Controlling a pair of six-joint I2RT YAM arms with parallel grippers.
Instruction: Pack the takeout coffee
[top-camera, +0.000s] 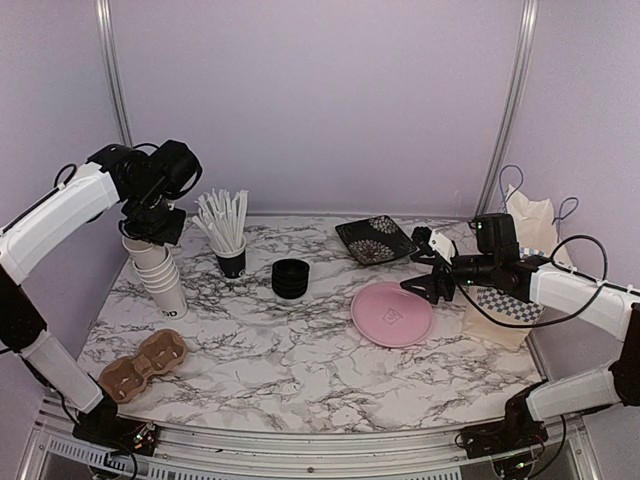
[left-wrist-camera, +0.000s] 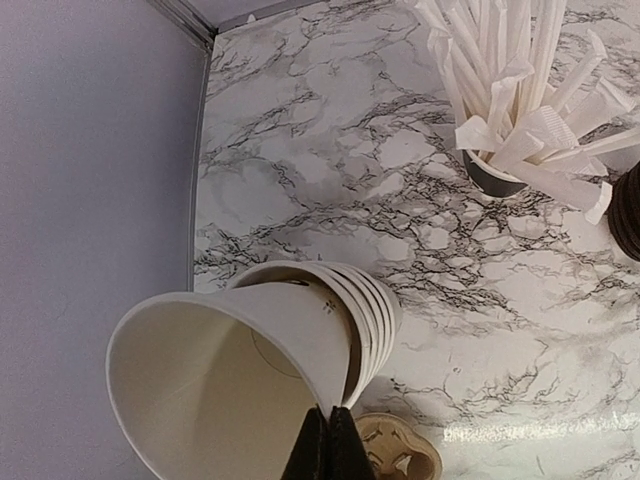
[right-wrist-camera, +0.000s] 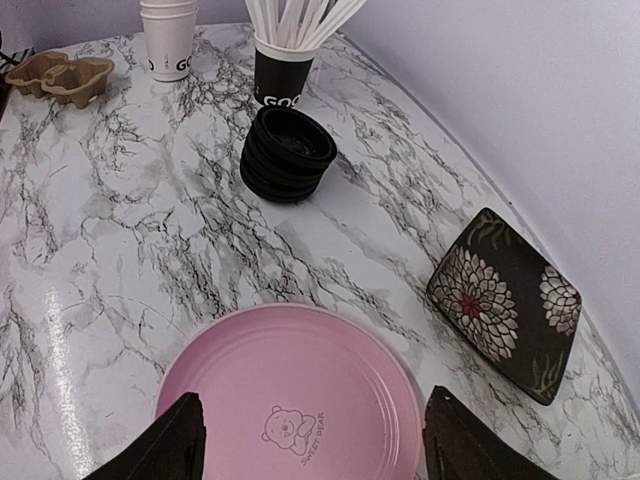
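From above, the left gripper (top-camera: 150, 228) was pinched shut on the top cup (top-camera: 147, 252) of the stack (top-camera: 168, 290) at the counter's (top-camera: 300, 370) far left corner; the carrier (top-camera: 145, 365) lay near the front left; the right gripper (top-camera: 437, 272) hovered at the pink plate's (top-camera: 392, 313) far edge, the bag (top-camera: 520, 295) just beside it. At the left wrist, the fingers (left-wrist-camera: 325, 450) clamped the tilted cup's rim; straws (left-wrist-camera: 520, 80) stood beyond. At the right wrist, the gripper was half open and empty above the plate; the lids (right-wrist-camera: 288, 152) sat beyond it.
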